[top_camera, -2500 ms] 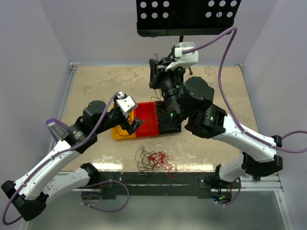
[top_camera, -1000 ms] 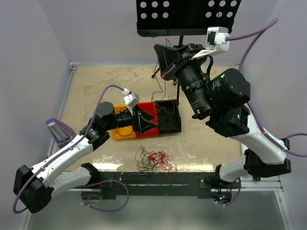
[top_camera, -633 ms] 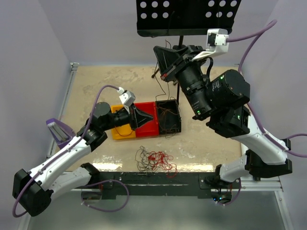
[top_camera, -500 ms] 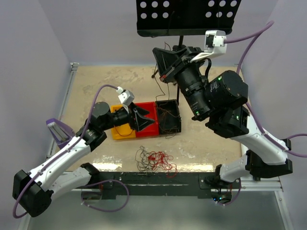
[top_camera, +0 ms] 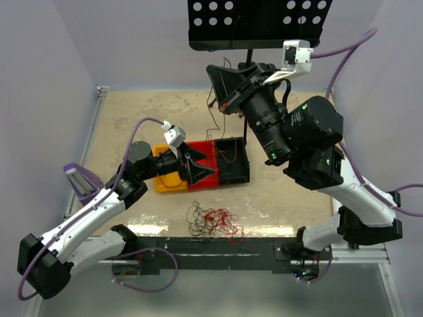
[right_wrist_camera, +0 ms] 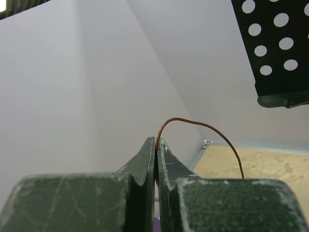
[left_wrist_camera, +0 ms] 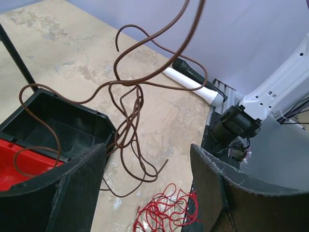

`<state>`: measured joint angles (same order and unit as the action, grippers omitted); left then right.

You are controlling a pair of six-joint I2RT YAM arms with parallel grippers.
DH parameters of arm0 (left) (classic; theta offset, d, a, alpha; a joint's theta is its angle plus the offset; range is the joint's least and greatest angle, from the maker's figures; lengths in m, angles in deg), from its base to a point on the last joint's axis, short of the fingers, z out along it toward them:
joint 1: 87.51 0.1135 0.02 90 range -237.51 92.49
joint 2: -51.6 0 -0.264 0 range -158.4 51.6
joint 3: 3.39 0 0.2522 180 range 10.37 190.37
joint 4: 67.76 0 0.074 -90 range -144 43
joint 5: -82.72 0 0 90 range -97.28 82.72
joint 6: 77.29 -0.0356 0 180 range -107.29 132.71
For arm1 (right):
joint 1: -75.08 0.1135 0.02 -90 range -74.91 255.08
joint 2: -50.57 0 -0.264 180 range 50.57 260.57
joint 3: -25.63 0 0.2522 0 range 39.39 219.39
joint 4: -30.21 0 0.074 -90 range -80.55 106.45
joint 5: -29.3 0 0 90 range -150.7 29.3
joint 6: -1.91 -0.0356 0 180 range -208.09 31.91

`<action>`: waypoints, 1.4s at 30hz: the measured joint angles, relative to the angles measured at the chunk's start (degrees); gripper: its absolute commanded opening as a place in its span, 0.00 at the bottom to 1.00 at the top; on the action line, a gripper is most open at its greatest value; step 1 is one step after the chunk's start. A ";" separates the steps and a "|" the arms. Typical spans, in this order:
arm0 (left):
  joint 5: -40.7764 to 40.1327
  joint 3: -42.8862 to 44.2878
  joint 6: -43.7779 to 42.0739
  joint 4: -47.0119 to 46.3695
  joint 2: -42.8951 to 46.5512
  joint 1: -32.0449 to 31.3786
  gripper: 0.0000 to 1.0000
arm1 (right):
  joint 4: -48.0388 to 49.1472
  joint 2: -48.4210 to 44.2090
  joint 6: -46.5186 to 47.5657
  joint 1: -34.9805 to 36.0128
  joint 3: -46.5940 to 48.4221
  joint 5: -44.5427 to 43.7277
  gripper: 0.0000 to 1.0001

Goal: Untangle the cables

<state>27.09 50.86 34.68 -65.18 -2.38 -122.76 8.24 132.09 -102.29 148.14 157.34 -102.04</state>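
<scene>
A tangle of thin red and dark cables (top_camera: 213,221) lies on the table near the front edge; its red loops also show in the left wrist view (left_wrist_camera: 166,212). My right gripper (top_camera: 217,79) is raised high at the back and shut on one brown cable (right_wrist_camera: 203,123), pinched at the fingertips (right_wrist_camera: 156,141). That cable (left_wrist_camera: 140,79) hangs in loops down to the black bin (top_camera: 232,173). My left gripper (top_camera: 196,168) is open and empty over the red bin (top_camera: 206,150); the brown loops hang ahead of its open jaws (left_wrist_camera: 147,147).
A yellow bin (top_camera: 165,179) sits left of the red bin. A black perforated plate on a thin pole (top_camera: 258,23) stands at the back, close above my right gripper. Lilac walls enclose the table on three sides.
My right arm has risen toward the back, lifting the brown cable up out of the black bin. My left gripper swung right over the red bin and has shifted only slightly since.
</scene>
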 measured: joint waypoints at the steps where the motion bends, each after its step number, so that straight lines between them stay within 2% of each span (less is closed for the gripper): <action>1: -0.37 -0.02 -0.13 0.00 0.00 0.00 0.65 | 0.04 0.09 -0.15 0.00 0.24 0.31 0.00; 4: -1.16 -0.13 -0.66 -0.09 0.00 0.11 0.37 | 0.02 0.35 -0.50 0.00 0.96 0.87 0.00; 6: -1.62 -0.15 -1.03 -0.20 0.00 0.17 0.24 | 0.02 0.37 -0.79 0.00 1.18 1.16 0.00; 10: -2.40 -0.55 -2.12 -0.37 0.00 0.37 0.08 | 0.02 0.39 -1.22 0.00 1.36 1.92 0.00; 14: -2.45 -0.87 -2.10 -0.37 0.00 0.37 0.00 | 0.02 0.39 -1.46 0.00 1.36 2.03 0.00; 22: -2.95 -0.63 -5.51 2.97 0.63 0.66 0.00 | 0.07 0.33 -0.44 0.02 1.27 0.74 0.00; 26: -6.25 1.09 -13.16 10.95 1.97 0.74 0.00 | 0.11 0.02 3.30 0.02 1.29 -3.15 0.00; 30: -13.22 2.56 -24.59 19.06 4.00 0.74 0.00 | 2.01 -1.44 10.78 0.04 1.38 -9.03 0.00; 36: -24.20 2.60 -34.91 26.14 4.37 0.74 0.00 | 12.59 -9.62 25.11 0.04 -1.49 -18.67 0.00; 42: -30.21 2.58 -37.79 27.06 3.85 0.74 0.00 | 30.40 -19.37 41.90 0.04 -4.44 -27.26 0.00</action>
<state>-3.12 53.44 -3.11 -38.12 1.47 -122.01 38.65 112.72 -60.39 148.19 152.90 -129.30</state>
